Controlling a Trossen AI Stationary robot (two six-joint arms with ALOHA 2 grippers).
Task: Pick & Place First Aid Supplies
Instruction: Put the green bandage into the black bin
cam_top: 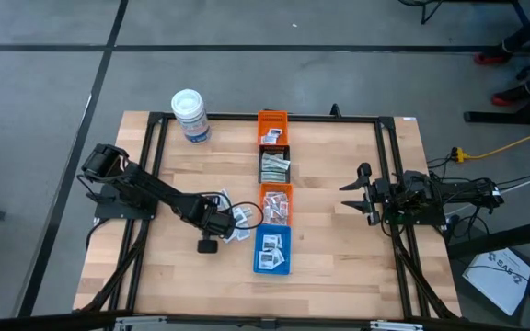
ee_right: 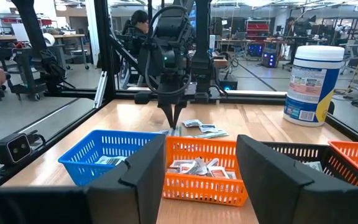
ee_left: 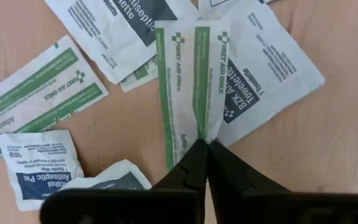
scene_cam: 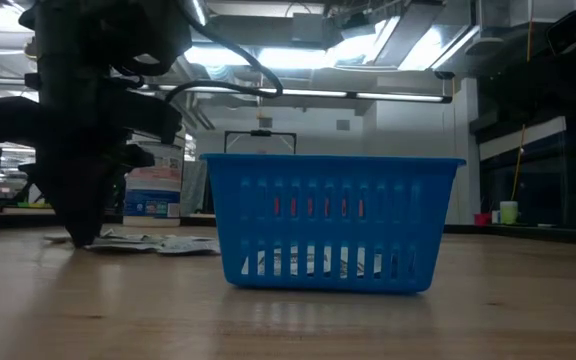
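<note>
Bandage strip (ee_left: pixel 182 93) flat, end toward left claw (ee_left: pixel 205 149)

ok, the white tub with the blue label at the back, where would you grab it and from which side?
White tub stands upright, alone near the table's far left corner. Grip its straight wall mid-height with a level, side-on approach from the open table in front; the lid probably offers less hold.

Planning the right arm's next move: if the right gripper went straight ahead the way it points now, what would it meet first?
Probably the orange bin holding packets: in the right wrist view it sits directly ahead of the open right gripper. The blue bin lies off to one side. Depth is unclear, and the gripper might pass above the rim.
</note>
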